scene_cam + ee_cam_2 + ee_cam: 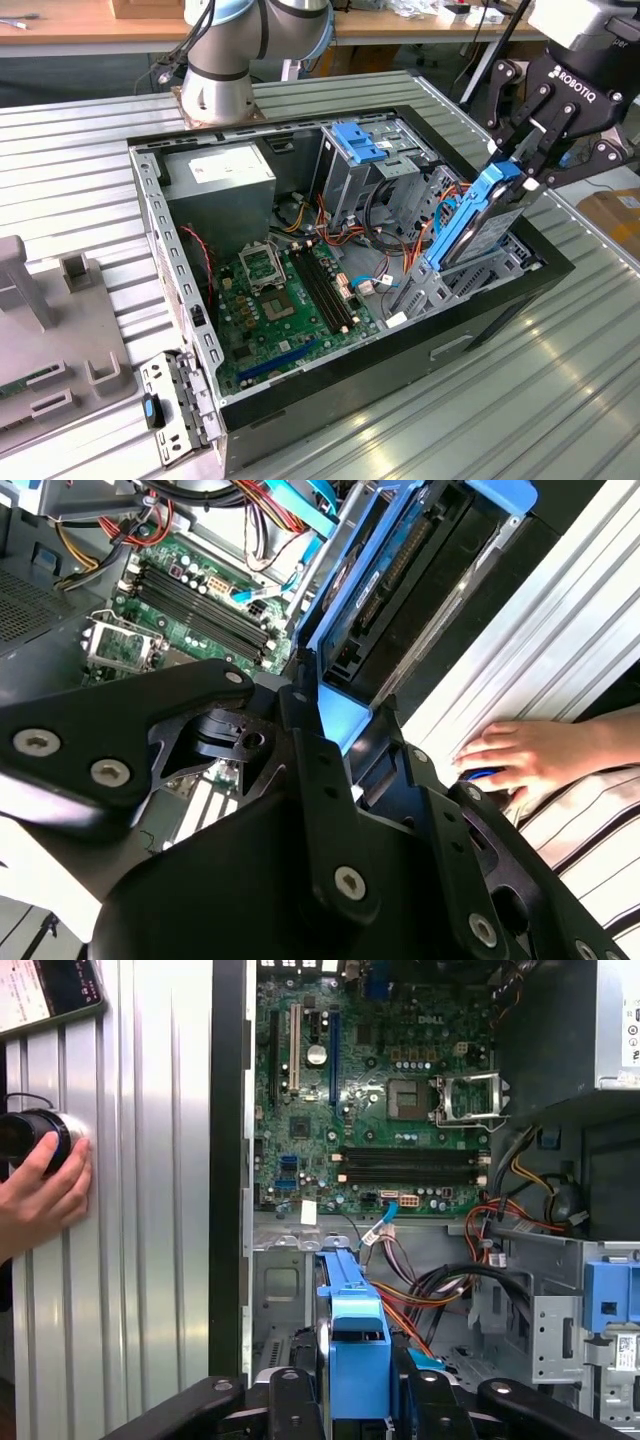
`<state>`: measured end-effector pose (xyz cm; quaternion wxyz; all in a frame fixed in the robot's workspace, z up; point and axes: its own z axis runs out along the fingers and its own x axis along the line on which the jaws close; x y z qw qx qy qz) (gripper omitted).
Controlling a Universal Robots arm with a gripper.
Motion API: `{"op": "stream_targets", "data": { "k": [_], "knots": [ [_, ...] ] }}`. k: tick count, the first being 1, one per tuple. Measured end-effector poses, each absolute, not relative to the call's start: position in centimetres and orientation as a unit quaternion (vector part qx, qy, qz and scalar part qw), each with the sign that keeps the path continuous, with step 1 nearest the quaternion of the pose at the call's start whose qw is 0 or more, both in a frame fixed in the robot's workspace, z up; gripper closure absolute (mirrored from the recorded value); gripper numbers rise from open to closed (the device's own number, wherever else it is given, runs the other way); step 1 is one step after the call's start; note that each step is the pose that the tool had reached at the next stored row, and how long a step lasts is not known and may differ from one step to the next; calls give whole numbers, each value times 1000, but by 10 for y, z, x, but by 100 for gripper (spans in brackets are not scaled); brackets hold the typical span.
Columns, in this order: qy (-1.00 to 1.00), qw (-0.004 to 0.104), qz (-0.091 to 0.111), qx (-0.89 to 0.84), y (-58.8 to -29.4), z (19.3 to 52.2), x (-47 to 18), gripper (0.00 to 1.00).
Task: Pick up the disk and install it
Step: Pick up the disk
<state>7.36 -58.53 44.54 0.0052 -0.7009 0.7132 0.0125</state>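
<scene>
Disk (478,228) stands tilted on end in the claw (522,165), which is clenched on its upper blue end tab. The lower end reaches down into the grey drive bay (420,290) at the corner of the open computer case (330,385) nearest the counter's edge on the exterior view's right. I cannot tell whether it has seated there.

By my judgement it is dense for its size and quite stiff, yet easily hurt by a knock. The smooth plastic rails may flex or slip, so the hold belongs on the rail ends, square across them, never on the flat dark faces.

Orange and blue cables (425,235) hang just beside the bay and could snag a rail. Further in lie the green motherboard (280,300), a tall grey cage with a blue top (350,150) and a large grey box with a white label (215,195).

The ribbed metal counter (480,420) carries the case, and a grey fixture (40,320) sits by its edge on the exterior view's left. A person's hand (40,1195) rests on a round black knob (30,1132) on the counter, near the case. The arm's base (215,95) stands at the far edge, with a wooden desk (90,25) beyond.
</scene>
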Motion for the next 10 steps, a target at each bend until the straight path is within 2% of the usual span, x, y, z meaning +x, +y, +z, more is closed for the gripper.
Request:
{"op": "stream_targets", "data": {
  "k": [10],
  "knots": [
    [713,5,12,-701,-588,425,74,63]
  ]
}}
